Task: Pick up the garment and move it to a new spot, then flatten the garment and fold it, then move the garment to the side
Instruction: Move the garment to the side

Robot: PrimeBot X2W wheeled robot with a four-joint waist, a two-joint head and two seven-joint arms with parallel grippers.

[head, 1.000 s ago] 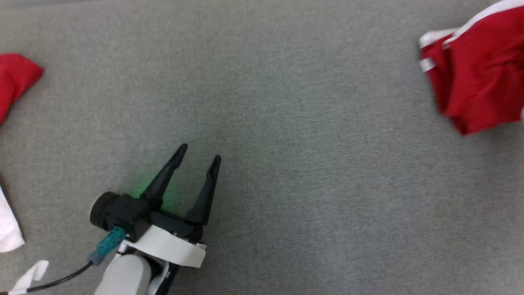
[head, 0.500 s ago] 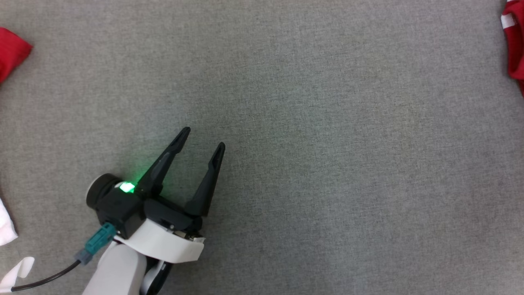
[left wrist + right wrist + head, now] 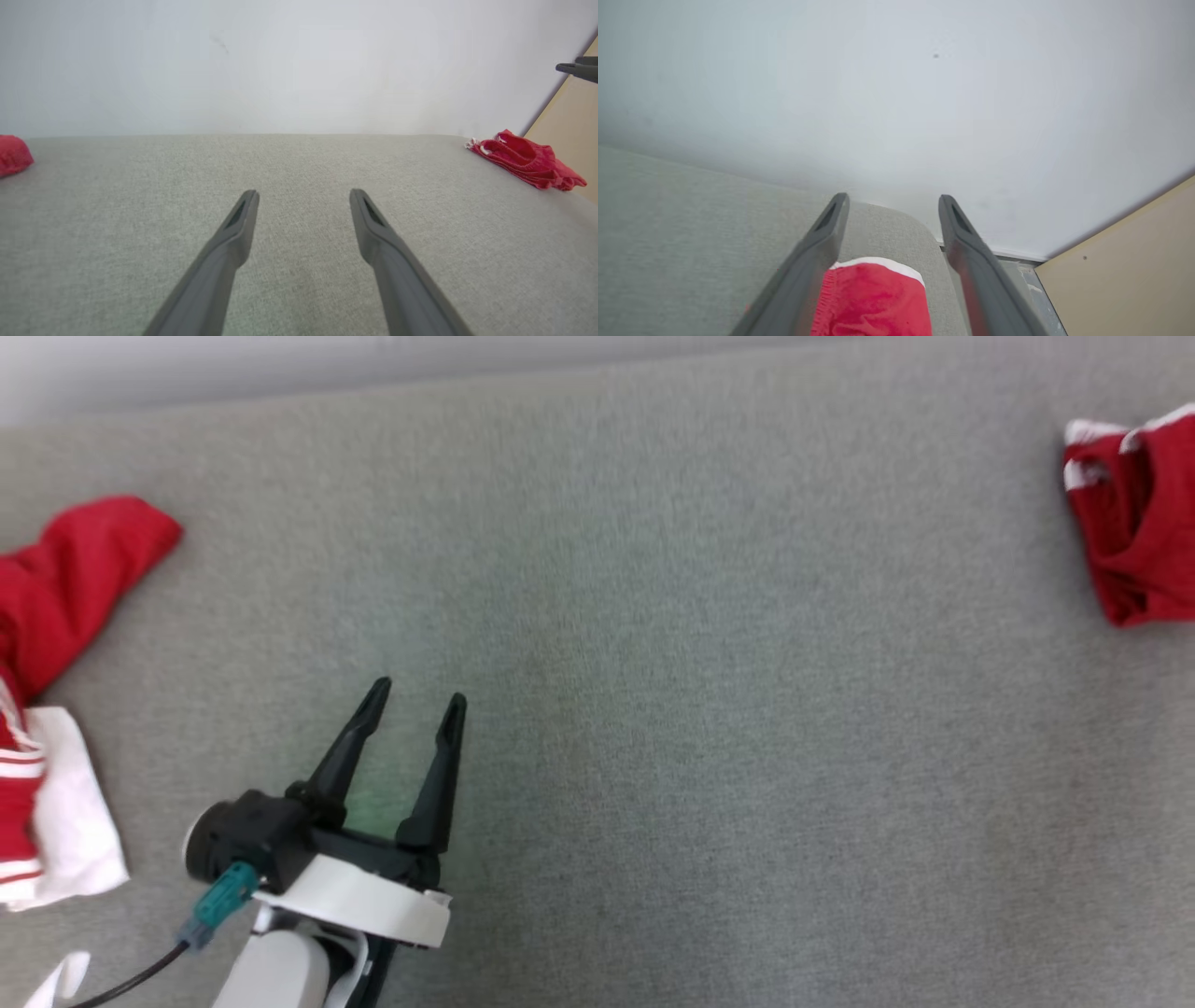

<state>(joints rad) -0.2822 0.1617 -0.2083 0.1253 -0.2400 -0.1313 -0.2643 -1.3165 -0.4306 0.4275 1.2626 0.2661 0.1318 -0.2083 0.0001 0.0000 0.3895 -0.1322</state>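
Head view has the left gripper (image 3: 416,692), fingers apart, over the grey surface (image 3: 747,756) and the red garment (image 3: 1134,537) crumpled at its far right edge, below the right gripper (image 3: 893,199), whose fingers also stand apart.

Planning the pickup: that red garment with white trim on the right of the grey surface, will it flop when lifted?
Probably floppy: the red garment lies crumpled in soft folds, so it should hang from wherever it's pinched. Likely light, as thin cloth. Pushed, it may bunch rather than slide on the textured grey surface.
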